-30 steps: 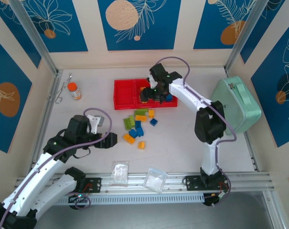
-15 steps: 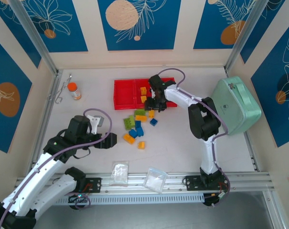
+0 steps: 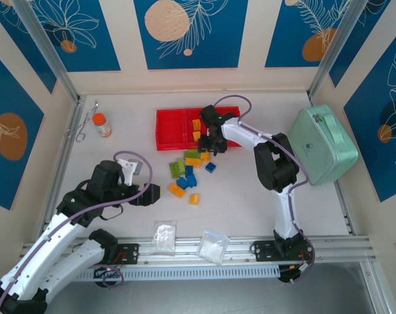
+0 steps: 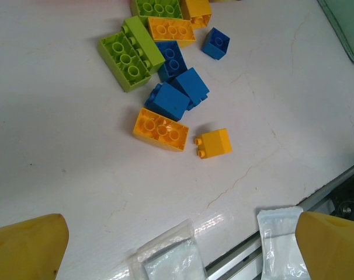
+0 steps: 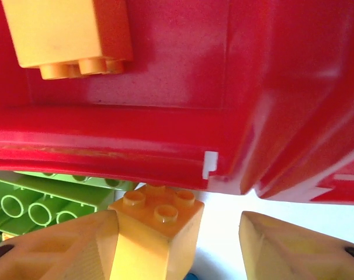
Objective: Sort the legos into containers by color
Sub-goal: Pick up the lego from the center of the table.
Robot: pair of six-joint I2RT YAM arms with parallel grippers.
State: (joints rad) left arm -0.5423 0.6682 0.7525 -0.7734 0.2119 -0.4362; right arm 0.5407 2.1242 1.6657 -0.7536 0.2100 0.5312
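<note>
An orange-capped bottle [image 3: 102, 124] stands at the far left of the bench [image 3: 250, 203], well apart from the work. The left gripper [image 3: 149, 192] is held over bare bench, left of the loose legos [image 3: 187, 173]. In the left wrist view its fingers [image 4: 26, 248] are spread wide with nothing between them. Two clear bags [image 3: 164, 237] are noted at the near edge, in front of the heap.

The heap is mixed:
- lime green bricks [image 4: 127, 55];
- blue bricks [image 4: 172, 96];
- a broad yellow-orange brick [image 4: 160, 128];
- a small yellow-orange brick [image 4: 215, 143], lying on its side just beside the rest.

The red tray [image 3: 168, 127] is found behind the heap. Two yellow-orange bricks [image 3: 197, 124] lie in its middle compartment. Its right compartment is largely hidden by the right arm.

The right gripper [image 3: 207, 145] is placed at the tray's near wall, jaws apart. In the right wrist view a further yellow-orange brick [image 5: 156, 221] is seen touching one finger [image 5: 54, 245], with a gap to the other. A mint-green case [image 3: 322, 144] stands at the far right.
</note>
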